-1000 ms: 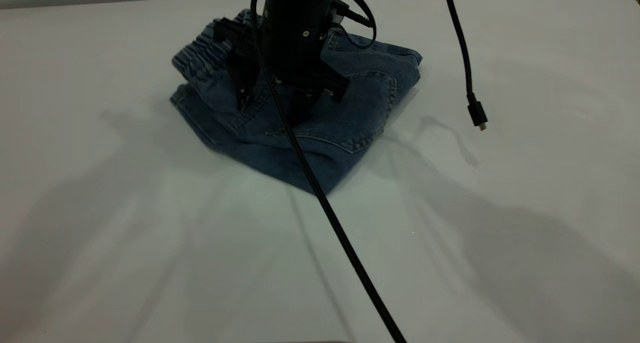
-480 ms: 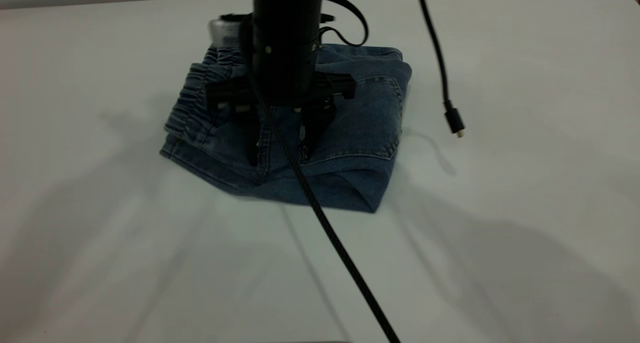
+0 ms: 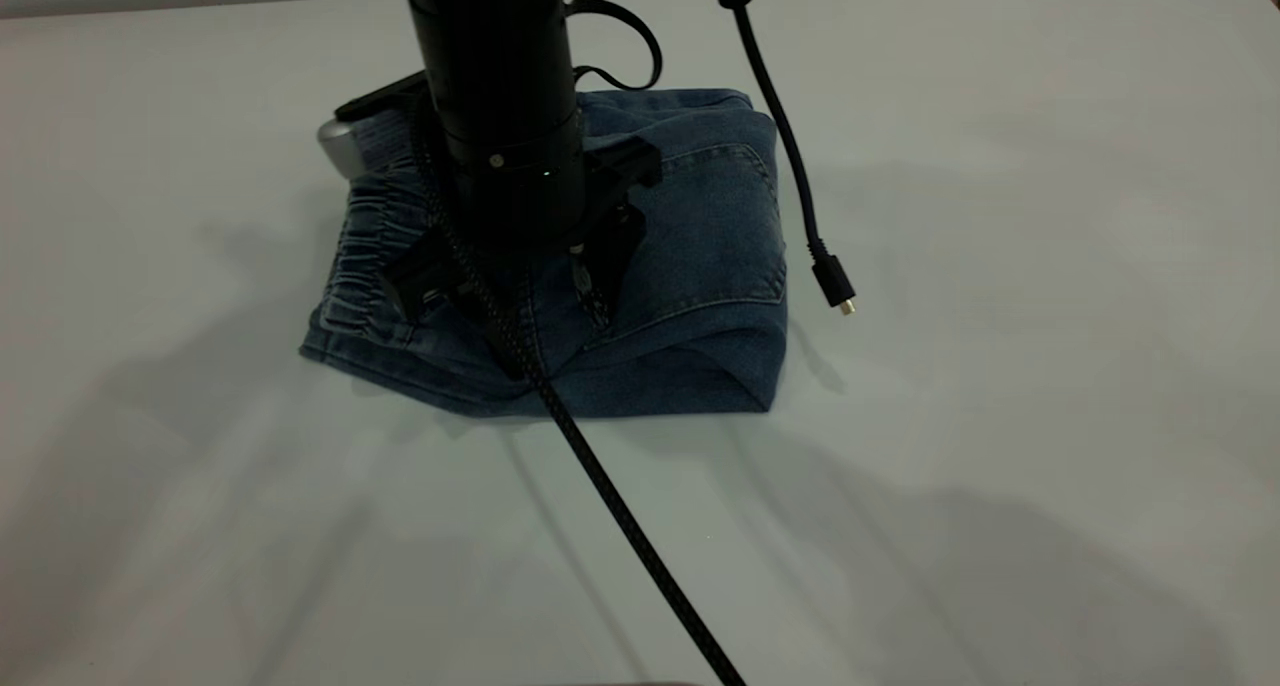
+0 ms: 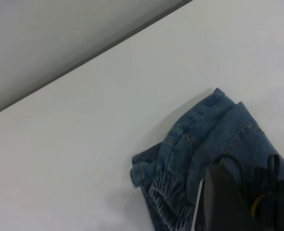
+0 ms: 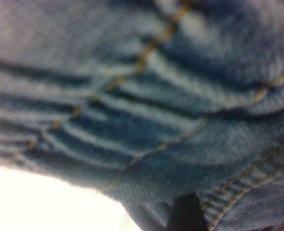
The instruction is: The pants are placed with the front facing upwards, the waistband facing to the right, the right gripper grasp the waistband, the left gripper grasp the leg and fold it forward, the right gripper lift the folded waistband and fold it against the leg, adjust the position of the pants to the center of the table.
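The pants [image 3: 700, 236] lie folded into a compact blue denim bundle on the table [image 3: 1000, 486], with the ruched waistband [image 3: 360, 256] along the bundle's left side. My right gripper [image 3: 510, 301] stands straight down on top of the bundle, open. Its spread fingertips [image 3: 600, 286] press on the denim. Its silver cylinder [image 3: 338, 146] shows at the left. In the right wrist view the waistband [image 5: 132, 110] fills the picture from very close, with one dark fingertip [image 5: 185, 216] against the cloth. The left wrist view looks from a distance at the pants [image 4: 204, 139] and the right arm [image 4: 228, 202]. My left gripper is out of view.
A braided black cable [image 3: 620, 516] runs from the right arm down across the near table. A second thin cable with a loose plug end [image 3: 835, 291] hangs just right of the pants. The table's far edge [image 4: 84, 67] shows in the left wrist view.
The right gripper has turned and shifted left and nearer, dragging the folded pants with it so the bundle rotated. The hanging plug cable has swung left toward the pants.
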Motion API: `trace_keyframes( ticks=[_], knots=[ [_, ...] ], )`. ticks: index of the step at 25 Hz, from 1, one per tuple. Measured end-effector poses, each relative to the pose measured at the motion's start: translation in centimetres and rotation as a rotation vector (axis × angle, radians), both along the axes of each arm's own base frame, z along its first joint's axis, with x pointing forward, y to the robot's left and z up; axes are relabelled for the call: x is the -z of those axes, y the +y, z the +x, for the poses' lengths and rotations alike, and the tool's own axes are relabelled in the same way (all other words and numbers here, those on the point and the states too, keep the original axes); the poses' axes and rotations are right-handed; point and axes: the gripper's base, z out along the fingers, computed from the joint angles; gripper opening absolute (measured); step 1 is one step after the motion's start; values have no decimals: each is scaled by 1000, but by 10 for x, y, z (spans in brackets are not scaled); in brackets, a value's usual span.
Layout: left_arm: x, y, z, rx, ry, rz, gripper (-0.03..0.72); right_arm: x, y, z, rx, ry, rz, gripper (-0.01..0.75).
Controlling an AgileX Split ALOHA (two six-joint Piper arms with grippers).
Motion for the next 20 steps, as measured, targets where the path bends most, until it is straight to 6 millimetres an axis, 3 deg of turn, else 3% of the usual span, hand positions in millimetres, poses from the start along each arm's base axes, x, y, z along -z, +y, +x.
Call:
trace_keyframes(
  ticks=[3,8,11,14,20],
  knots=[
    [0,0,0,10,-6,10,274,-17,1,-1,-49,-70,-22,470],
    [-1,2,-1,23,-27,56,274,-83,0,-1,-37,-167,49,470],
    [-11,10,-11,5,-65,101,274,-142,-5,-6,-27,-241,134,470],
    [-31,17,-34,0,-112,104,274,-204,-18,-16,-20,-320,226,470],
    [-65,33,-93,15,-177,104,265,-330,-68,-59,-17,-475,439,470]
  ],
)
